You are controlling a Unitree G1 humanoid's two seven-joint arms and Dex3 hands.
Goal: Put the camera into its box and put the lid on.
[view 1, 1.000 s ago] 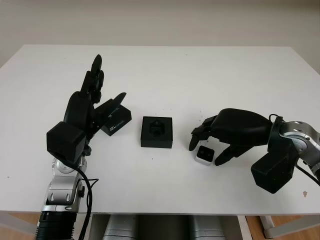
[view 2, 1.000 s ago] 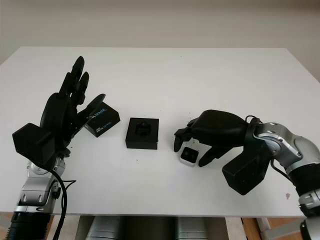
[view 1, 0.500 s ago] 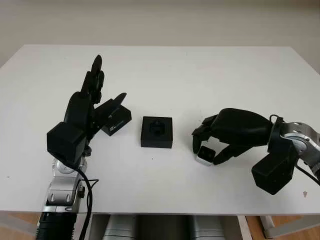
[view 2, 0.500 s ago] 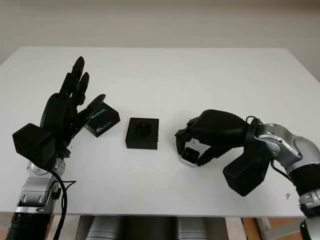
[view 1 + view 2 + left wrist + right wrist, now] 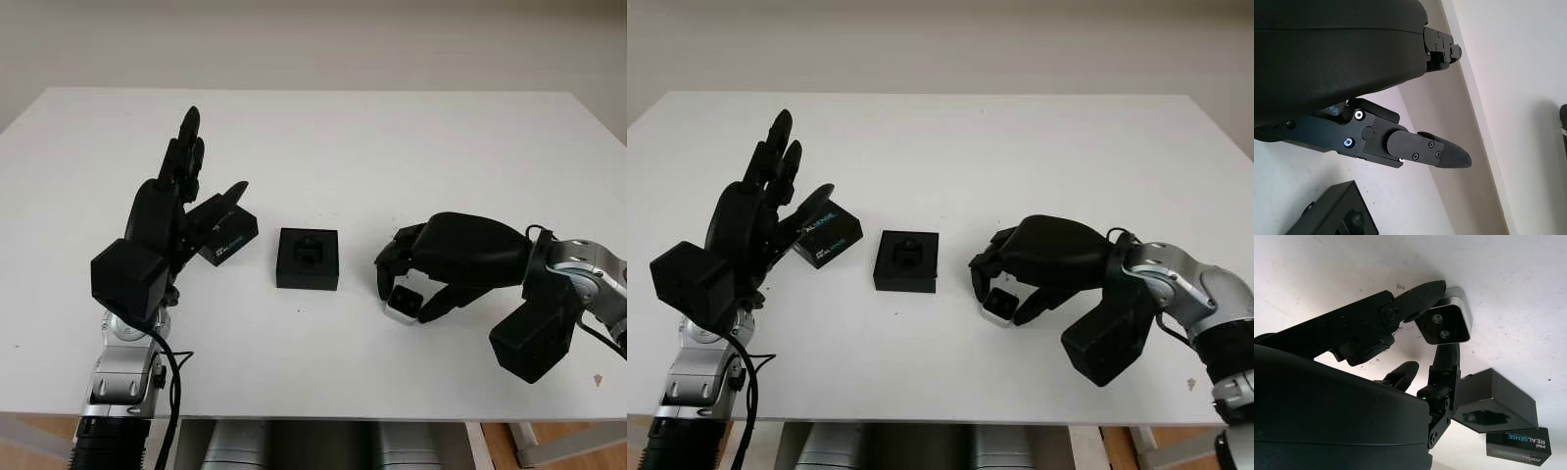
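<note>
The small silver camera [image 5: 401,302] with a black face is pinched between the curled fingers of my right hand [image 5: 407,284] at the right of the table. In the right wrist view the camera [image 5: 1444,323] is tilted, a finger on each side of it. The open black box [image 5: 308,258] with its foam insert sits mid-table, a little left of that hand. The black lid [image 5: 227,235] with white lettering lies further left, beside the thumb of my left hand [image 5: 181,186], which is open and raised with fingers pointing away.
The white table [image 5: 323,137] reaches to a far edge against a pale wall. The box [image 5: 1496,401] and the lettered lid [image 5: 1520,446] lie to the left of the right hand's fingers.
My right hand's fingers have closed on the camera, which still rests on the table. The left hand has not moved.
</note>
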